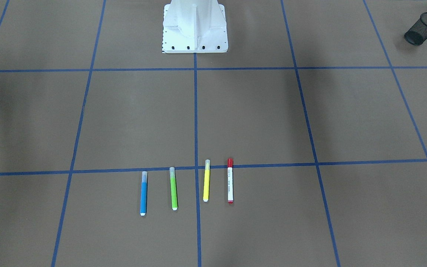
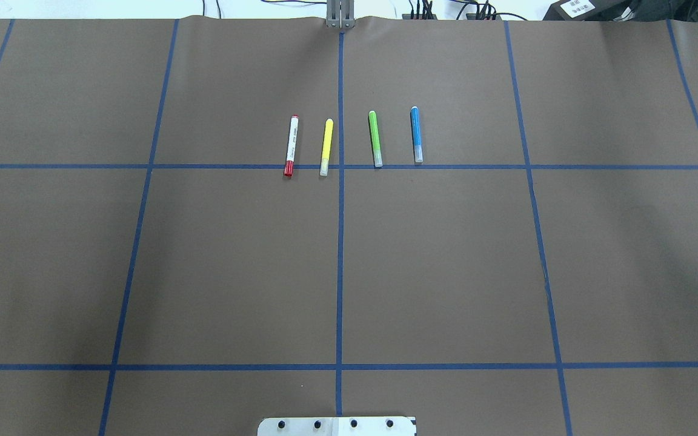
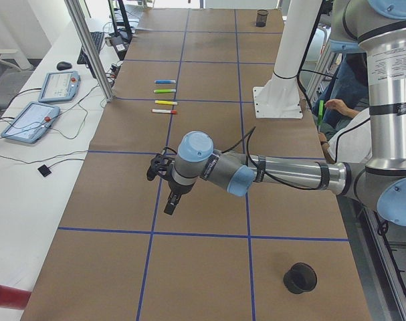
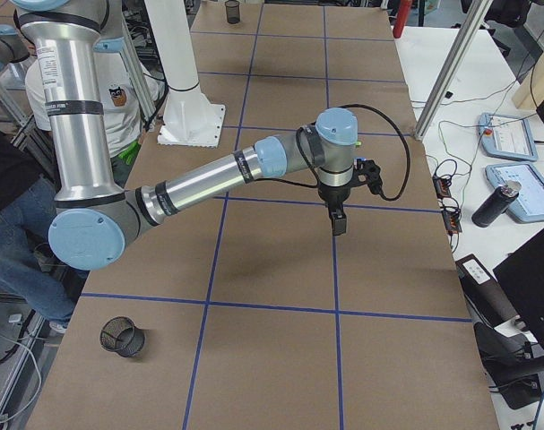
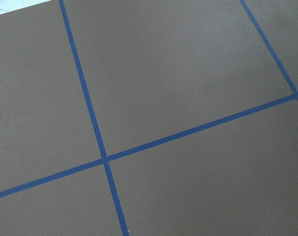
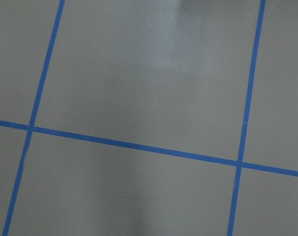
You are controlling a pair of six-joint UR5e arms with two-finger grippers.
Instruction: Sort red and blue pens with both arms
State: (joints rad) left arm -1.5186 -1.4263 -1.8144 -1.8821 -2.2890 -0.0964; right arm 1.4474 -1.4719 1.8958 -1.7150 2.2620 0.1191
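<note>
On the counter (image 2: pixel 234 272), left to right in the overhead view, the red pen (image 2: pixel 291 146), yellow pen (image 2: pixel 326 147), green pen (image 2: pixel 375 138) and blue pen (image 2: pixel 416 134) lie far from the robot, long axes near-to-far, caps pointing toward the robot. The red pen's barrel print is unreadable. Only the side views show the left claw (image 3: pixel 170 207) and right claw (image 4: pixel 338 228); both are wide open.

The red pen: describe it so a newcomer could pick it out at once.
In the overhead view, four pens lie in a row on the brown table, astride the centre tape line. The red pen is leftmost, beside the yellow pen; it alone has a white barrel and red cap.
</note>
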